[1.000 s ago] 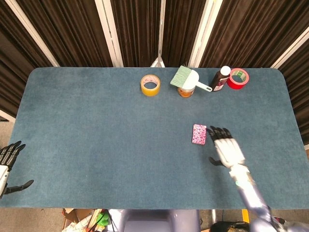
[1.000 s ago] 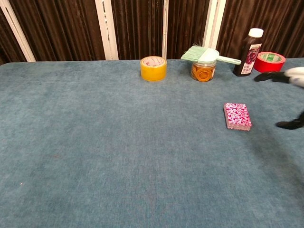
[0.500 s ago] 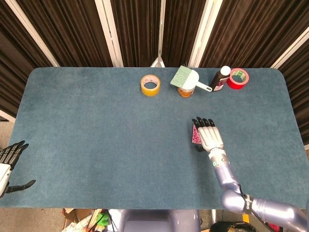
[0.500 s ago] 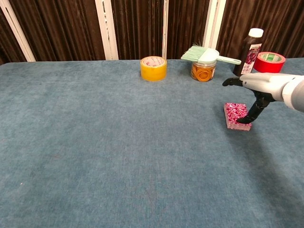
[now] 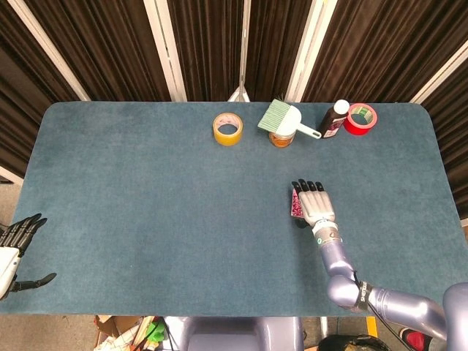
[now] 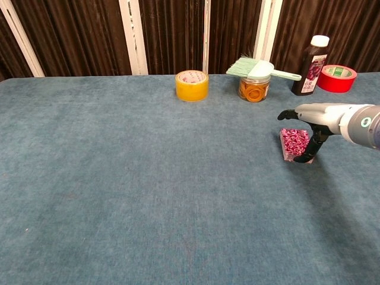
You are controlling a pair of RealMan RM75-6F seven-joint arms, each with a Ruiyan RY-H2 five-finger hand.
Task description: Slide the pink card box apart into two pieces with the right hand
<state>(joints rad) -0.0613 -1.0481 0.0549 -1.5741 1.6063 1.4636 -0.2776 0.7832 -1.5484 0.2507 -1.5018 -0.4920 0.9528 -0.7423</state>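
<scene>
Swung in from the right over the last sec, the right hand [image 5: 315, 205] is now laid over the pink card box [image 5: 295, 204], whereas a sec ago it was seen beside the box with a gap between. Since the half-sec mark the hand has barely shifted; in the chest view the box's near end still lies flat on the cloth.

Right hand [image 6: 313, 117]: held flat above the box, palm down, dark fingers [image 5: 307, 186] pointed toward the far edge. In the chest view the thumb [image 6: 310, 149] is seen reaching down to the box's [image 6: 293, 142] right near corner, touching it or very nearly. Whether the box is truly gripped can't be told; fingers are apart, nothing is seen clamped.

Box position: right-of-centre on the blue table [image 5: 146, 212], well apart from the far-edge row. Only its left strip is visible in the head view; the rest is hidden under the hand. It is seen as one piece.

Left hand [image 5: 13, 245]: parked at the table's near-left corner, fingers spread, nothing held.

Far edge, l. to r.: yellow tape roll [image 5: 227, 129], green brush [image 5: 284, 118] laid across an orange jar [image 6: 252, 90], dark bottle [image 5: 335, 118], red tape roll [image 5: 360, 118].
</scene>
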